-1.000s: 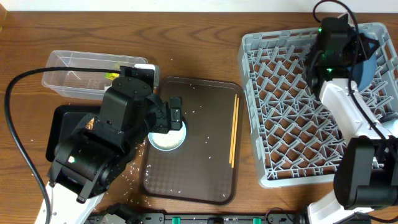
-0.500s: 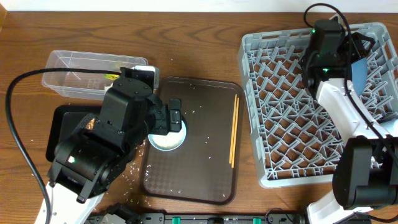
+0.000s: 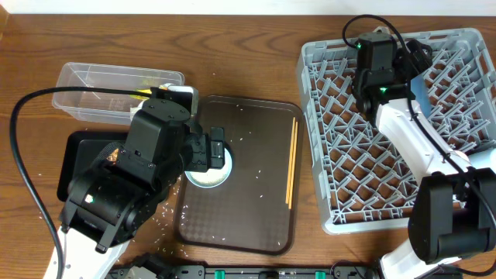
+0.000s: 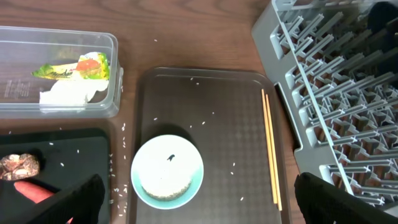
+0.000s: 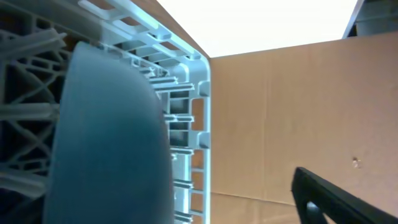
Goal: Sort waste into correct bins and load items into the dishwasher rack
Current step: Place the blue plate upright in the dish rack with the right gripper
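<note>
The left gripper point(image 4: 199, 190) hangs with its fingers spread wide, holding nothing. Directly beneath it, between the two fingers, sits the light-blue cup point(image 4: 166, 173), white inside, resting on the brown serving tray point(image 4: 211, 112). Toward the right finger the chopsticks point(image 4: 270, 149) lie side by side along that tray's edge, and past them stands the grey rack point(image 4: 336, 106). Under the left finger is the black tray point(image 4: 68, 155), which holds the brown lump point(image 4: 18, 165) and the carrot point(image 4: 30, 190). Ahead of the gripper and to its left, the clear tub point(image 4: 59, 36) holds the crumpled paper point(image 4: 65, 94) and the wrapper point(image 4: 71, 67). Loose white grains point(image 4: 122, 127) are scattered around both trays.

From overhead the left arm covers most of the cup and hides most of what lies in the black tray. The wrist camera shows more of them.

The right gripper point(image 3: 415, 60) is over the rack's far part. Its own camera shows one finger point(image 5: 336, 196) far out to the side, so the jaws stand apart. The other finger is out of view. The blue plate point(image 5: 106, 143) stands on edge among the pegs, close in front of the gripper and apart from that finger. Overhead the plate can hardly be made out.

The wrapper's green-yellow print is too small to read.
</note>
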{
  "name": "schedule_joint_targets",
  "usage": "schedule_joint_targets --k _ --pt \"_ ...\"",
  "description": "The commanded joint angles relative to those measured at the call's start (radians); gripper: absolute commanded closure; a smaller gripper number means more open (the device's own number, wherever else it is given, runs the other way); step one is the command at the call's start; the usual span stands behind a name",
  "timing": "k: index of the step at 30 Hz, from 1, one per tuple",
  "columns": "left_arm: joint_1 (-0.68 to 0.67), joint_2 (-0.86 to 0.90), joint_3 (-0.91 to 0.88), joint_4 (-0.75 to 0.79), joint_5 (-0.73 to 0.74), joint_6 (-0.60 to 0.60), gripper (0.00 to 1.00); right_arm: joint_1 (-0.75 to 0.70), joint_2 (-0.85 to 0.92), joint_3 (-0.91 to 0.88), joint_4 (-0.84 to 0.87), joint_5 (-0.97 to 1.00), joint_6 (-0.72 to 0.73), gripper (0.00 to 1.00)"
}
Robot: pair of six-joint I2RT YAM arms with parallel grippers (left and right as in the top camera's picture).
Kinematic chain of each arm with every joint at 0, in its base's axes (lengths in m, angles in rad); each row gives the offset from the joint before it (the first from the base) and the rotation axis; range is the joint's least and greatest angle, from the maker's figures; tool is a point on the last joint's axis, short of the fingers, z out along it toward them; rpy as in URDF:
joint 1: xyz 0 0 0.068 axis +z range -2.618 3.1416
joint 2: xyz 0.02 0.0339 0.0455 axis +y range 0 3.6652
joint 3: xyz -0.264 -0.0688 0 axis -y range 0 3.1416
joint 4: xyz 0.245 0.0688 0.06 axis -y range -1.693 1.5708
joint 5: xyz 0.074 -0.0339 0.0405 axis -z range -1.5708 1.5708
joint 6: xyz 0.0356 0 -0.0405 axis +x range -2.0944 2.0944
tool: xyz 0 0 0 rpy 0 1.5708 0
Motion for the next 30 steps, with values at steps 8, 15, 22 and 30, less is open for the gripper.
schedule_joint_targets --k 8,15,22,30 --pt "-0.002 0.0 0.015 -0.004 -0.002 0.01 0.02 0.114 -0.199 0.005 -0.161 -0.19 0.291 0.01" --pt "-0.002 0.0 0.016 -0.003 -0.01 0.042 0.02 0.166 -0.304 0.005 -0.349 -0.453 0.571 0.01" --pt "0.0 -0.023 0.016 -0.004 -0.013 0.148 0.02 0.198 -0.313 0.005 -0.497 -1.027 0.875 0.01" --pt "0.003 -0.038 0.015 -0.124 -0.169 0.032 0.02 0.259 -0.305 0.005 -0.534 -1.131 1.083 0.14"
